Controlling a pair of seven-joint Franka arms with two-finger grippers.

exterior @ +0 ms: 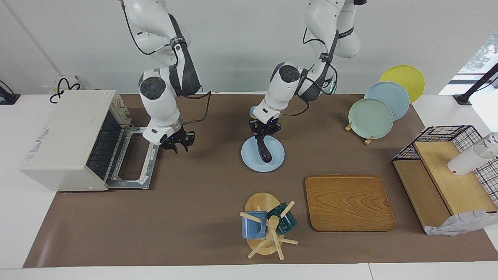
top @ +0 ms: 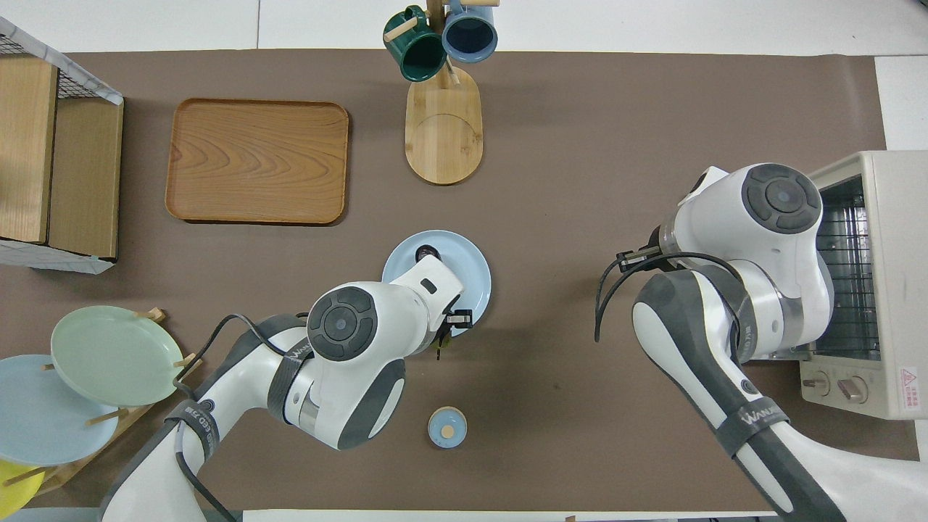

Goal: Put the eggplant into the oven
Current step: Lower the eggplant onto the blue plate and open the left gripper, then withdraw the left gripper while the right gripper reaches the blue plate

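one eggplant (exterior: 264, 151) is hanging with its tip on the light blue plate (exterior: 249, 157), gripped at its stem end by the left gripper (exterior: 264, 133). the oven (exterior: 66, 140), door down, is showing only its wire rack. the right gripper (exterior: 178, 145) is hovering beside the oven's door, fingers slightly apart and holding nothing.

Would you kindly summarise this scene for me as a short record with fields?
eggplant: hanging from the left gripper, lower end over the blue plate; contact unclear
left gripper: shut on the eggplant's stem end
right gripper: waits beside the oven's lowered door
oven: door open, wire rack visible
task state: eggplant not yet in oven
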